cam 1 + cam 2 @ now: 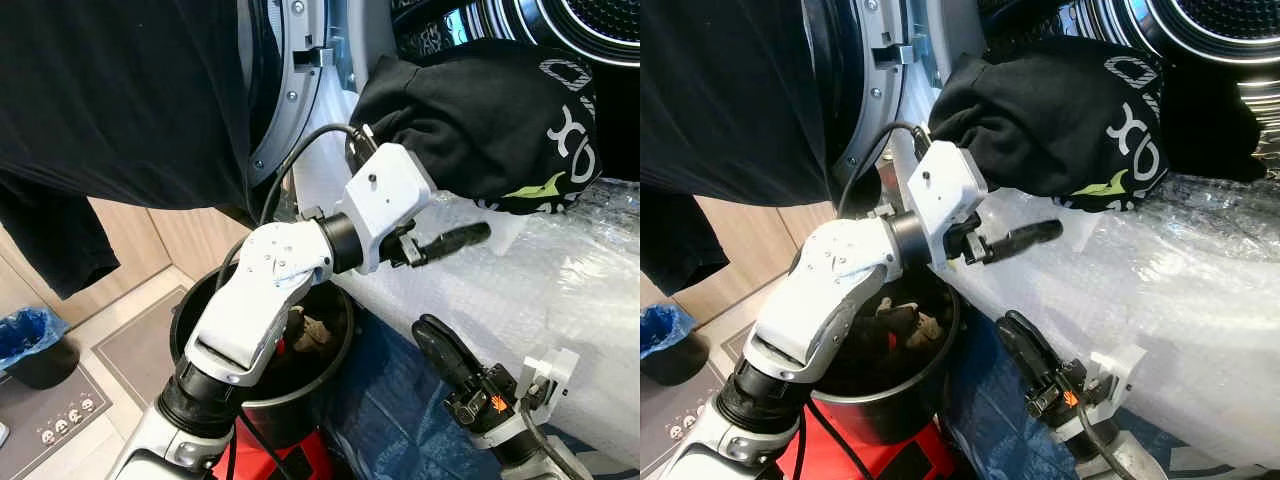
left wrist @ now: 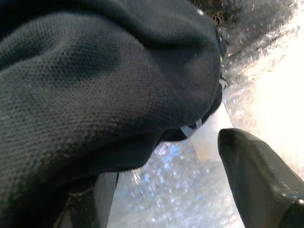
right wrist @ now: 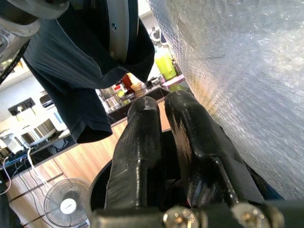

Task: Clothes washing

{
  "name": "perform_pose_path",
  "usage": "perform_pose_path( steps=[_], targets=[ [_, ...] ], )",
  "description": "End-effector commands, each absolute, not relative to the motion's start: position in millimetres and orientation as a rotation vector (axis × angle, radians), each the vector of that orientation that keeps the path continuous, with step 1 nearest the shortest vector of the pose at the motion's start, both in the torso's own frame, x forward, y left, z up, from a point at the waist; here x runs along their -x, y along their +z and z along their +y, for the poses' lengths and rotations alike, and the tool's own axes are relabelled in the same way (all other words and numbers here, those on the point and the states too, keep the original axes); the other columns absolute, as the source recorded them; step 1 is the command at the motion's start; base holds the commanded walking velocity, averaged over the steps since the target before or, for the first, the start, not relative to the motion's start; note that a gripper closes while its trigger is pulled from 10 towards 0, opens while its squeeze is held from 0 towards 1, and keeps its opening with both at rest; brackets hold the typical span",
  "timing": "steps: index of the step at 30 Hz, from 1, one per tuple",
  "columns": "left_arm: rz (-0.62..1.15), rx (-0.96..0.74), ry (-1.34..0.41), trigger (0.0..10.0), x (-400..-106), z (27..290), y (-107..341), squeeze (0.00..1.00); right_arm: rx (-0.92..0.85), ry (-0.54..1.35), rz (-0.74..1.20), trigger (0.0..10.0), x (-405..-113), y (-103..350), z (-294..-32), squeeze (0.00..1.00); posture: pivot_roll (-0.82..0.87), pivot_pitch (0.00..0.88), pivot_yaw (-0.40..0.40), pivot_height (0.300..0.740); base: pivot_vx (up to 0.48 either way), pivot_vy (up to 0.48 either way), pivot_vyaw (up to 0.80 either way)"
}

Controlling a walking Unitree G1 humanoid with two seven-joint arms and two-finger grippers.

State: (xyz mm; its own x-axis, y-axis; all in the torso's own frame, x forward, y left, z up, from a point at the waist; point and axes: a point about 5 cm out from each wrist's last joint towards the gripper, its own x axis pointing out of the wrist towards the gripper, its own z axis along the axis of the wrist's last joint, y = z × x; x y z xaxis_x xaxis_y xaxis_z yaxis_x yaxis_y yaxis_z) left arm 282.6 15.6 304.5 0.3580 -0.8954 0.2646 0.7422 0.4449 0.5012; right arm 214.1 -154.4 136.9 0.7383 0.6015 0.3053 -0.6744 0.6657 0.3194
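— Where is the black garment [image 1: 480, 120]?
— It is bunched at the washer drum opening [image 1: 590, 25], resting on the bubble wrap [image 1: 560, 290], with the left hand [image 1: 440, 215] open at its lower edge.
— And the right hand [image 1: 440, 350]?
— It hangs low beside the bubble wrap, fingers pressed together and holding nothing. A black bucket [image 1: 255, 395] with clothes stands below.

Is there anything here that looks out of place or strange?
Yes. A black shirt hangs draped over the open washer door instead of going into the drum. The washer front is wrapped in bubble wrap, odd for a machine in use. The left gripper is at a black garment bunched at the opening.
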Motion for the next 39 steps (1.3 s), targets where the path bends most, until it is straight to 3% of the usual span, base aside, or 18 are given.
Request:
perform_pose_path(
  steps=[1,5,6,9,10,11,12,20,21,22,23,24,25,35,38,39],
  targets=[
    [-0.584,-0.36,-1.071,10.0,-280.7,13.5,310.3,0.0,-0.422,0.728,-0.176,10.0,-212.8,136.2,-155.2,0.0,0.16,0.065,0.065,0.74,0.0,0.0,0.0],
    [-0.587,-0.358,-1.07,10.0,-280.1,13.2,310.2,0.0,-0.421,0.728,-0.175,10.0,-212.6,136.0,-155.4,0.0,0.16,0.067,0.066,0.74,0.0,0.0,0.0],
    [-0.584,-0.348,-1.073,0.0,-279.8,13.6,309.9,0.0,-0.422,0.729,-0.174,10.0,-212.5,136.1,-155.3,0.0,0.16,0.067,0.066,0.74,0.0,0.0,0.0],
    [-0.586,-0.352,-1.075,0.2,-278.6,14.9,309.0,0.0,-0.422,0.73,-0.174,10.0,-212.3,136.3,-155.6,0.0,0.16,0.069,0.063,0.74,0.0,0.0,0.0],
    [-0.588,-0.354,-1.075,4.5,-278.4,15.1,308.9,0.0,-0.421,0.729,-0.173,10.0,-212.3,136.2,-155.9,0.0,0.16,0.069,0.063,0.74,0.0,0.0,0.0],
    [-0.589,-0.354,-1.074,4.5,-278.3,15.3,308.8,0.0,-0.42,0.728,-0.172,10.0,-212.4,136.1,-156.0,0.0,0.16,0.069,0.063,0.74,0.0,0.0,0.0],
    [-0.591,-0.349,-1.073,10.0,-278.1,15.7,308.9,0.0,-0.42,0.728,-0.172,10.0,-212.4,136.2,-156.4,0.0,0.16,0.07,0.063,0.74,0.0,0.0,0.0],
    [-0.604,-0.31,-1.076,10.0,-274.7,17.9,312.4,0.0,-0.414,0.734,-0.168,10.0,-213.1,136.3,-156.9,0.0,0.16,0.07,0.061,0.74,0.0,0.0,0.0],
    [-0.602,-0.301,-1.079,4.0,-273.8,18.6,312.5,0.0,-0.414,0.737,-0.167,10.0,-213.1,136.3,-156.8,0.0,0.16,0.069,0.06,0.74,0.0,0.0,0.0],
    [-0.6,-0.296,-1.073,1.6,-273.4,19.6,312.8,0.0,-0.413,0.737,-0.166,10.0,-213.2,136.3,-156.8,0.0,0.16,0.069,0.06,0.74,0.0,0.0,0.0],
    [-0.6,-0.293,-1.069,1.6,-273.1,20.3,313.0,0.0,-0.413,0.737,-0.166,10.0,-213.2,136.2,-156.8,0.0,0.16,0.069,0.06,0.74,0.0,0.0,0.0],
    [-0.601,-0.297,-1.056,2.9,-273.3,21.4,313.3,0.0,-0.413,0.737,-0.165,10.0,-213.3,136.1,-156.8,0.0,0.16,0.069,0.06,0.74,0.0,0.0,0.0],
    [-0.601,-0.301,-1.038,10.0,-273.4,23.8,314.0,0.0,-0.412,0.738,-0.164,10.0,-213.2,136.1,-156.7,0.0,0.16,0.069,0.06,0.74,0.0,0.0,0.0],
    [-0.499,-0.306,-1.056,10.0,-267.6,44.0,294.7,0.0,-0.401,0.736,-0.16,10.0,-214.5,136.3,-158.2,0.0,0.16,0.079,0.057,0.74,0.0,0.0,0.0],
    [-0.442,-0.32,-1.122,10.0,-261.9,46.3,285.8,0.0,-0.4,0.735,-0.159,10.0,-214.6,136.1,-158.7,0.0,0.16,0.076,0.054,0.74,0.0,0.0,0.0],
    [-0.346,-0.404,-1.241,10.0,-250.1,50.1,266.7,0.0,-0.397,0.743,-0.155,10.0,-215.3,136.2,-158.3,0.0,0.17,0.076,0.051,0.74,0.0,0.0,0.0]
  ],
)
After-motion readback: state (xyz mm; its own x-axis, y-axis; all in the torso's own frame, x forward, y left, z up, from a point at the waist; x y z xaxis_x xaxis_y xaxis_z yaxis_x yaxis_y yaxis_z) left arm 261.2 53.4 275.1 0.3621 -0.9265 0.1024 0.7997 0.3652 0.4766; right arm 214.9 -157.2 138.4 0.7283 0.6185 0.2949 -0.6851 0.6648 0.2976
